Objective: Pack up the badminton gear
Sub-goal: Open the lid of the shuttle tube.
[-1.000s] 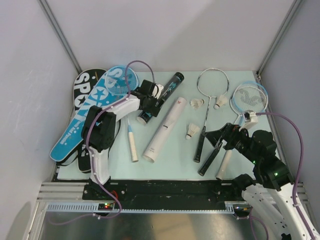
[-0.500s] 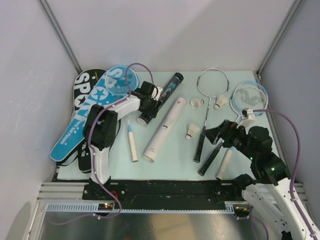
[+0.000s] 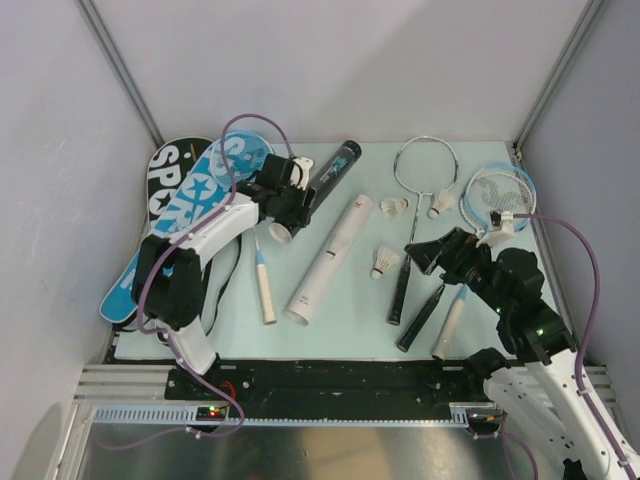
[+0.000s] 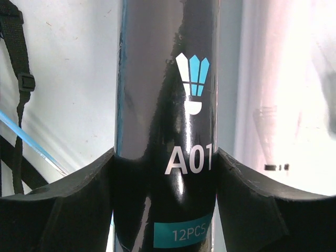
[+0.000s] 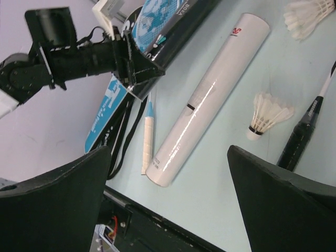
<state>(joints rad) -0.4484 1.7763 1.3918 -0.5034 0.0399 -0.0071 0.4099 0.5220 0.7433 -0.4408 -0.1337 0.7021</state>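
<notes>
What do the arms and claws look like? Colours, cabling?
Left arm and right arm: white shells with black joints, each with a purple cable looping along it. Left claw and right claw: black, with blocky fingers.

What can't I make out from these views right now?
- Black tube contents: left wrist view crops both ends; too small from above.
- Black cover: top view, mostly under blue cover and left arm.
- Far-right racket shaft: top view, behind right arm.
</notes>
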